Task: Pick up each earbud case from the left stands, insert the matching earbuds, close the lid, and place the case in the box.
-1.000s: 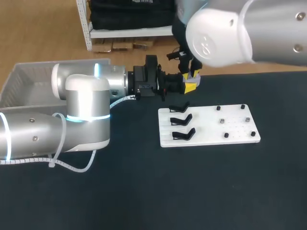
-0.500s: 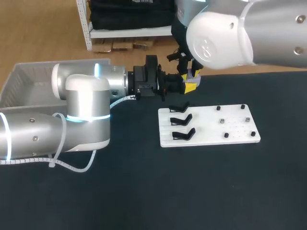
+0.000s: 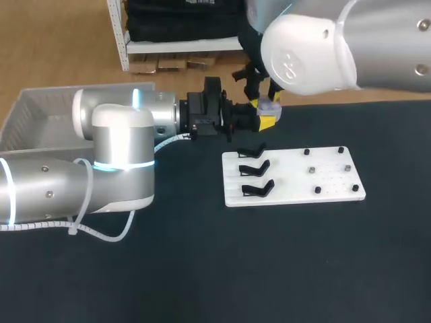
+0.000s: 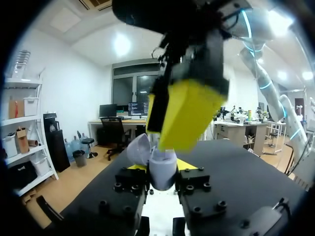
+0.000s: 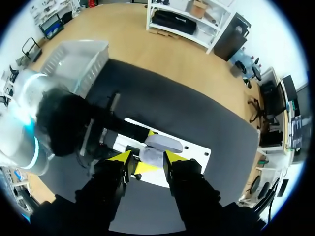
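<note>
Item: lavender earbud case [image 4: 162, 169], upright, held above the table near the far edge of the white stand board [image 3: 330, 161]

- Holder: your left gripper [image 4: 162, 191] is clamped on the lower body of the case from two sides. The arm reaches in level from the left.
- Lid: it looks hinged open and tilted off to one side, so judge the case as not yet closed.
- Key relation: your right gripper [image 5: 146, 160] hangs directly over the case, pointing down, with the case top in the gap between its yellow tips. Its jaws are parted and no grip on the case can be made out. Any closing or inserting move is straight down along the case's upright axis, and the right arm is the one placed for it.
- Stands [image 3: 254, 169]: three black ones on the board's left side, all bare.
- Surface: dark table [image 3: 269, 269], with open space in front of the board.
- Box [image 3: 47, 118]: a grey bin well apart at the left, beyond the left arm's elbow, so you will have to swing the case back that way
</note>
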Robot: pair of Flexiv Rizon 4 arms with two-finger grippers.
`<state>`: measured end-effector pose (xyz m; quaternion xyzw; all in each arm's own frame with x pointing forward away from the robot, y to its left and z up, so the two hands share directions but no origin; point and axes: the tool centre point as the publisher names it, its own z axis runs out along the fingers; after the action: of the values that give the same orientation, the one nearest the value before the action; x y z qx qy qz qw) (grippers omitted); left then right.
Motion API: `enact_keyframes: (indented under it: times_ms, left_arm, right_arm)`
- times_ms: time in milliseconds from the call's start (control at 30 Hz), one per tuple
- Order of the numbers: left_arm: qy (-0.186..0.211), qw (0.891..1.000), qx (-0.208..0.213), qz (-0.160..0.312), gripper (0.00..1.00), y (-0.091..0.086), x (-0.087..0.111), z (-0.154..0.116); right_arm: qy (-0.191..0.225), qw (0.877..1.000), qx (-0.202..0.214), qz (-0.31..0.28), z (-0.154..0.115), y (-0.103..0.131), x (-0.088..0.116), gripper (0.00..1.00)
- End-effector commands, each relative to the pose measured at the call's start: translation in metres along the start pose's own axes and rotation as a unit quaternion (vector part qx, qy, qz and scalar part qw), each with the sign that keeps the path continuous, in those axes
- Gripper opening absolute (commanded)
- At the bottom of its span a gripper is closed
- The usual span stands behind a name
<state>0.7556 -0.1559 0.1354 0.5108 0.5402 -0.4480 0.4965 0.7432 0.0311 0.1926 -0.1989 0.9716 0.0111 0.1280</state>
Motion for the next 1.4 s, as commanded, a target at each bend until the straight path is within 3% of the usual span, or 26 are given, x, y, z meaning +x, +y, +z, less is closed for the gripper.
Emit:
enact_keyframes:
  times_ms: [33, 200, 333, 433, 667, 1200, 1333, 1400]
  left_arm:
    - [-0.004, 1.0, -0.002, 0.002, 0.0, -0.001, 0.002, 0.0]
    - [-0.004, 1.0, -0.002, 0.002, 0.0, -0.001, 0.002, 0.0]
    - [-0.004, 1.0, -0.002, 0.002, 0.0, -0.001, 0.002, 0.0]
    - [-0.004, 1.0, -0.002, 0.002, 0.0, -0.001, 0.002, 0.0]
    - [-0.004, 1.0, -0.002, 0.002, 0.0, -0.001, 0.002, 0.0]
    - [-0.004, 1.0, -0.002, 0.002, 0.0, -0.001, 0.002, 0.0]
    - [-0.004, 1.0, -0.002, 0.002, 0.0, -0.001, 0.002, 0.0]
    - [-0.004, 1.0, -0.002, 0.002, 0.0, -0.001, 0.002, 0.0]
  right_arm:
    - [-0.032, 0.999, -0.015, 0.02, -0.013, -0.008, -0.005, 0.4]
    - [-0.067, 0.994, -0.042, 0.069, -0.008, -0.017, -0.034, 0.42]
    - [-0.101, 0.987, -0.041, 0.12, 0.01, -0.029, -0.056, 0.41]
    - [-0.1, 0.984, -0.031, 0.143, 0.025, -0.037, -0.062, 0.41]
    - [-0.066, 0.985, -0.001, 0.158, 0.044, -0.046, -0.046, 0.4]
    - [-0.062, 0.985, -0.002, 0.164, 0.021, -0.04, -0.007, 0.4]
    - [-0.066, 0.985, -0.006, 0.162, 0.013, -0.038, -0.004, 0.42]
    - [-0.114, 0.976, -0.01, 0.184, 0.005, -0.04, -0.008, 0.42]
